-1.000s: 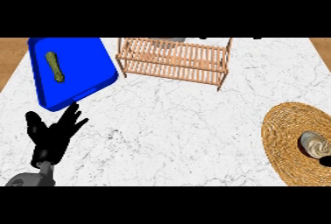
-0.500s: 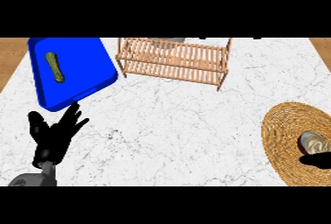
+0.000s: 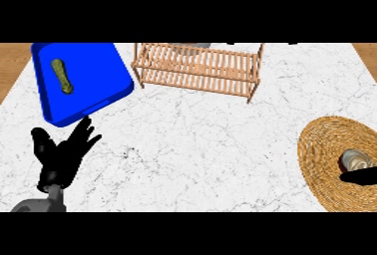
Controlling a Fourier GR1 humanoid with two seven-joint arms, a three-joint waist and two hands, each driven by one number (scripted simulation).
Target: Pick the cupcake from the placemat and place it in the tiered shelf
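Grey-brown cupcake (image 3: 356, 159) sits on round woven straw placemat (image 3: 318, 144), its lower side hidden by black right hand (image 3: 362, 176), mostly cut off at the edge; grip can't be told. Spread, relaxed left hand (image 3: 63, 152) rests lower left. Slatted wooden tiered shelf (image 3: 199, 69) stands well apart.

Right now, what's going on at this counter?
A robot is going for the cupcake, which sits on the round woven placemat at the right. Only a dark bit of its right hand shows at the edge, right by the cupcake; whether it has hold of it can't be told. The left hand rests open at the lower left. The wooden tiered shelf stands at the far side, with the cupcake not yet in it. A blue tray lies far left.
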